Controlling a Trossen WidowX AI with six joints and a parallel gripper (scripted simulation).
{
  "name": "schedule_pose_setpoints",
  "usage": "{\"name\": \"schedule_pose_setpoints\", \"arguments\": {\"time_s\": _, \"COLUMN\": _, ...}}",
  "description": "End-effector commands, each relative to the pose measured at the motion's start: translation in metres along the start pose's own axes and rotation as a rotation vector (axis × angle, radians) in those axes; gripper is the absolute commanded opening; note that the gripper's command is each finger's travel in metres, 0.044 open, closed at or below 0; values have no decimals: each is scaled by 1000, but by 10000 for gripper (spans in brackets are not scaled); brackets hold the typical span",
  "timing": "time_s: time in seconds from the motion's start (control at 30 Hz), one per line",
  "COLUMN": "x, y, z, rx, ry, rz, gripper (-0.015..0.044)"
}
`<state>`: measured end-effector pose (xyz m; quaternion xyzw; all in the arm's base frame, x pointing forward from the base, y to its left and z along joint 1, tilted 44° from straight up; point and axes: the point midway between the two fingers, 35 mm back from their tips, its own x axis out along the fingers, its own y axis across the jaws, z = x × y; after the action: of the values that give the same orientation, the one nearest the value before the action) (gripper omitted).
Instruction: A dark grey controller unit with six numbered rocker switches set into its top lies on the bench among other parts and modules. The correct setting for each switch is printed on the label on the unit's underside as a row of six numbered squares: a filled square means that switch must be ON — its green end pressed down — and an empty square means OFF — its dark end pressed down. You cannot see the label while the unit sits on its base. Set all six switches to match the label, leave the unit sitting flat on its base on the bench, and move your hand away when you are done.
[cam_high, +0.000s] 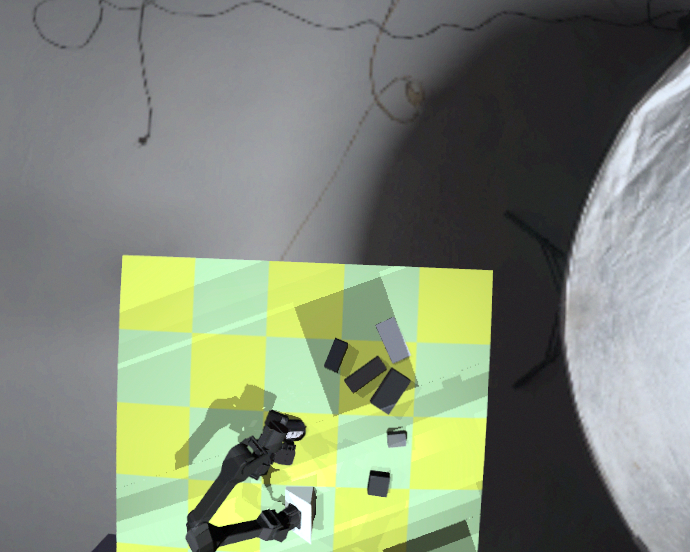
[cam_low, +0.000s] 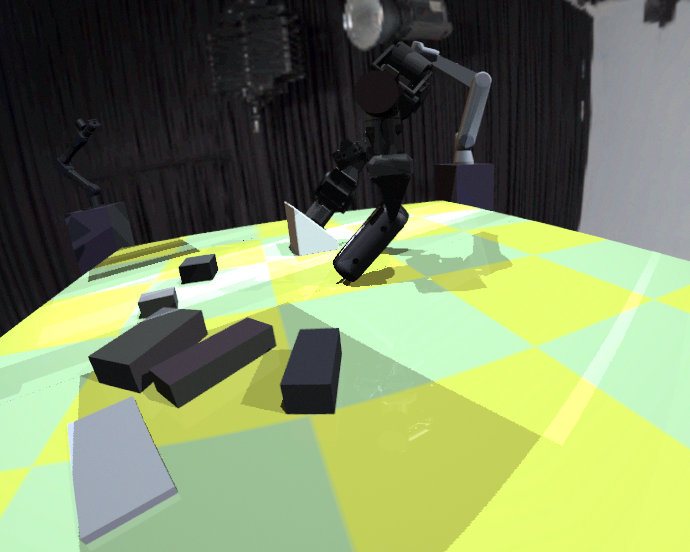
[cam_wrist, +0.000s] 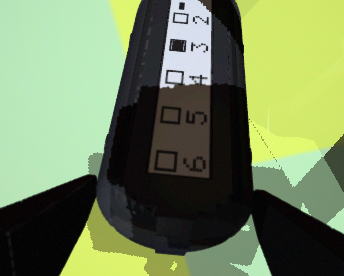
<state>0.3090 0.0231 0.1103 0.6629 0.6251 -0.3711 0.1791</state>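
The dark grey controller unit (cam_low: 368, 244) (cam_wrist: 175, 200) (cam_high: 294, 435) is held tilted, its lower end close to the checkered bench (cam_low: 517, 322) and its underside turned to the wrist camera. My gripper (cam_low: 390, 211) (cam_wrist: 174, 191) is shut on its upper part, one finger on each side. The white label (cam_wrist: 186, 75) shows square 3 filled and squares 2, 4, 5 and 6 empty. Square 1 is cut off at the top of the wrist view. The switches face away and are hidden.
A white wedge (cam_low: 307, 235) (cam_high: 302, 506) stands just behind the unit. Three dark blocks (cam_low: 310, 368) (cam_low: 212, 359) (cam_low: 146, 345) and a pale grey plate (cam_low: 115, 466) (cam_high: 392, 339) lie to the front left. Two small cubes (cam_low: 198, 267) (cam_low: 157, 300) sit further back.
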Motion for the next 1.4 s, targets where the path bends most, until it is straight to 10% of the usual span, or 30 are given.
{"name": "schedule_pose_setpoints", "arguments": {"time_s": 0.0, "x": -2, "y": 1, "z": 8, "rx": 1, "ry": -19, "rz": -2, "gripper": 336}}
{"name": "schedule_pose_setpoints", "arguments": {"time_s": 1.37, "x": -14, "y": 1, "z": 39, "rx": 2, "ry": -21, "rz": -2, "gripper": 337}}
